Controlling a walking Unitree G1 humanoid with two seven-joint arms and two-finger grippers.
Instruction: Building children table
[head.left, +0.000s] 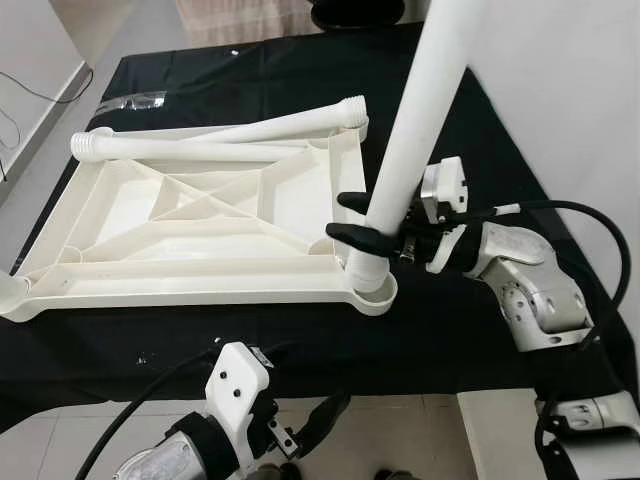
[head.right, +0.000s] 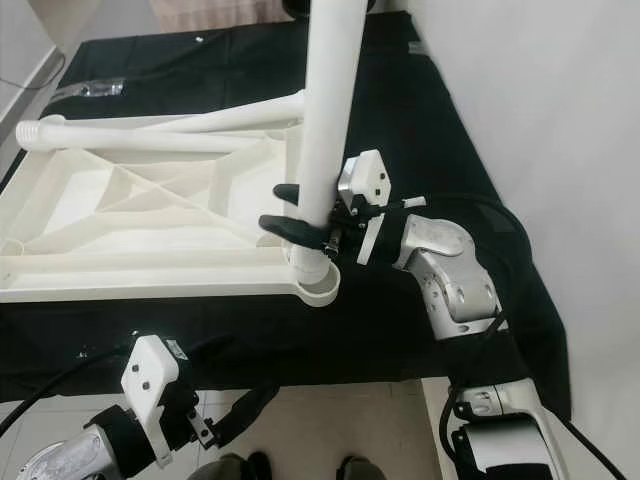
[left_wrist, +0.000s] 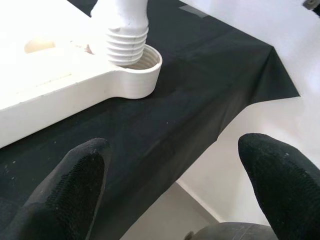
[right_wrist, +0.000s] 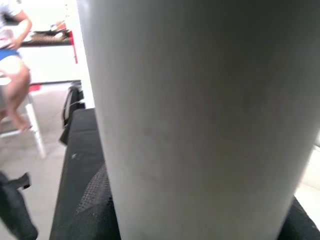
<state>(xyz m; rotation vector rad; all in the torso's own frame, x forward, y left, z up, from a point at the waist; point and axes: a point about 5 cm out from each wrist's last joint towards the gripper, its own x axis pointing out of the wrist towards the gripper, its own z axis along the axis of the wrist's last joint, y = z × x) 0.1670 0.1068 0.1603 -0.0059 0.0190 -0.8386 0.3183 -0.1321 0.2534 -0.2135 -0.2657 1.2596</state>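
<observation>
Right gripper (head.left: 352, 220) is clamped on the upright white leg (head.left: 405, 140) at centre-right of the frame, its threaded end sitting in the corner socket (left_wrist: 142, 70) of the upturned tabletop (head.left: 190, 215). Keep the leg vertical while twisting, else threads likely cross. Left gripper (left_wrist: 175, 175) hangs at the lower edge, fingers apart.

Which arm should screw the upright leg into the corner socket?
Right. The right gripper already has its fingers around the upright leg, whose threaded end sits at the corner socket. The left gripper hangs open, low off the table edge.
</observation>
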